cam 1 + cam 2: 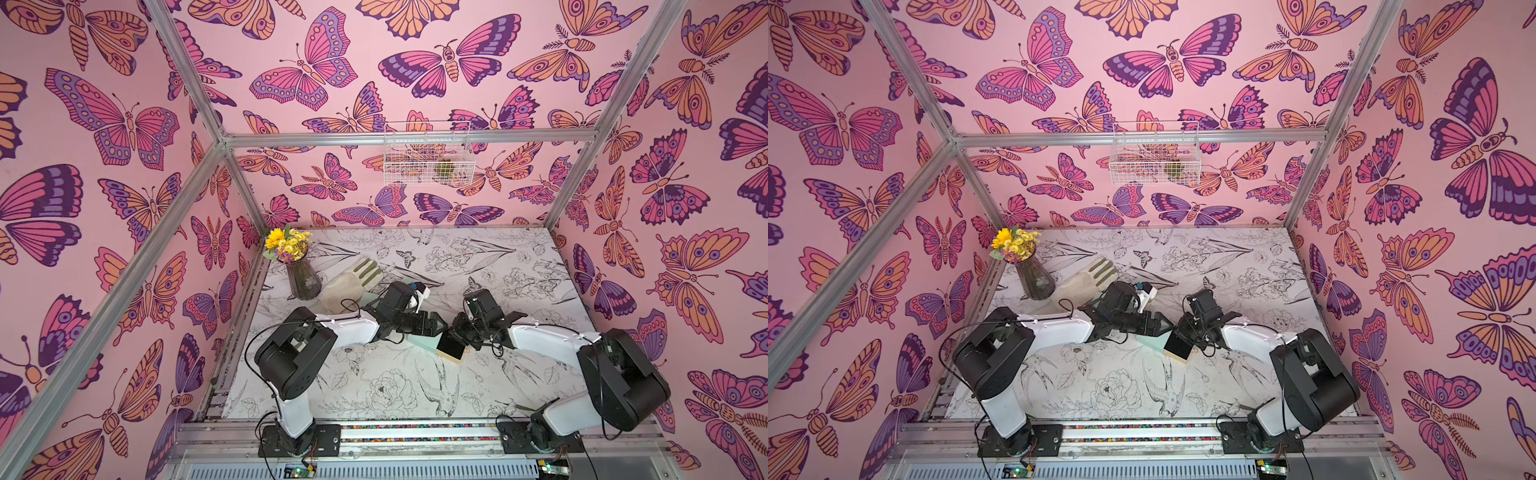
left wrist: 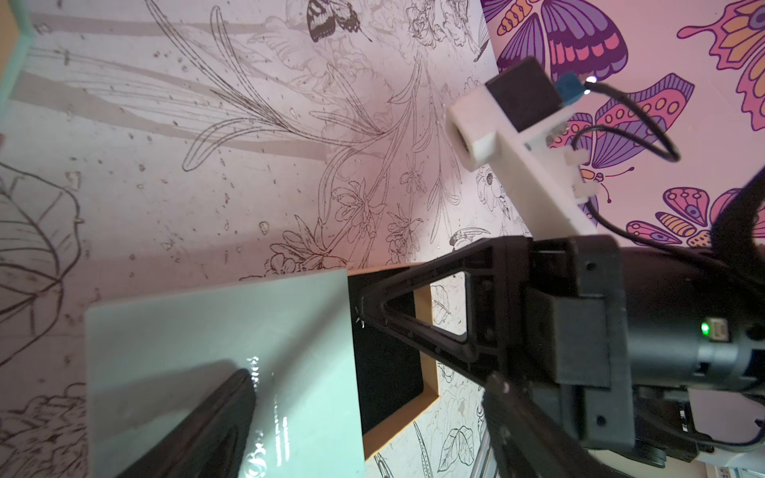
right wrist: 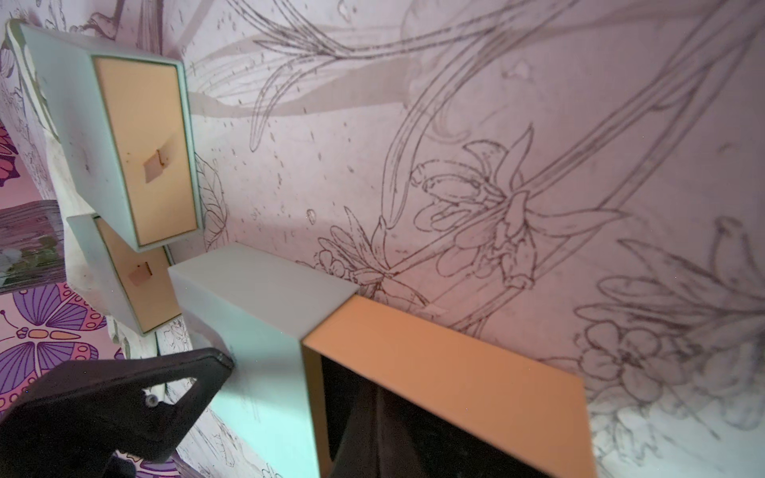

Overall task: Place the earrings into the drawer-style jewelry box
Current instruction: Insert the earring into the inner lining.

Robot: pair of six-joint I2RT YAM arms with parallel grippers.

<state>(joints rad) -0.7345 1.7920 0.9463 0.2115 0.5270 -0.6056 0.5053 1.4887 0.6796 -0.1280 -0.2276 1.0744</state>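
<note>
Right gripper (image 2: 364,315): pressed together, tip over open drawer (image 2: 391,372). Tiny glint at tip, too small to name. Left gripper (image 1: 436,330): spread wide, hovering over mint jewelry box (image 2: 223,351). Sits mid-table (image 1: 395,386), between both arms. Drawer pulled out toward right arm, black lining up. Long axis, box to drawer: left-right, skewed slightly toward front.

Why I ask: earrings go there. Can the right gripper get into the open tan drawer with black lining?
Probably yes: the tan drawer is pulled out of the mint-green box, black lining uncovered, with the shut right gripper at it. The left gripper is over the box, not the drawer.
</note>
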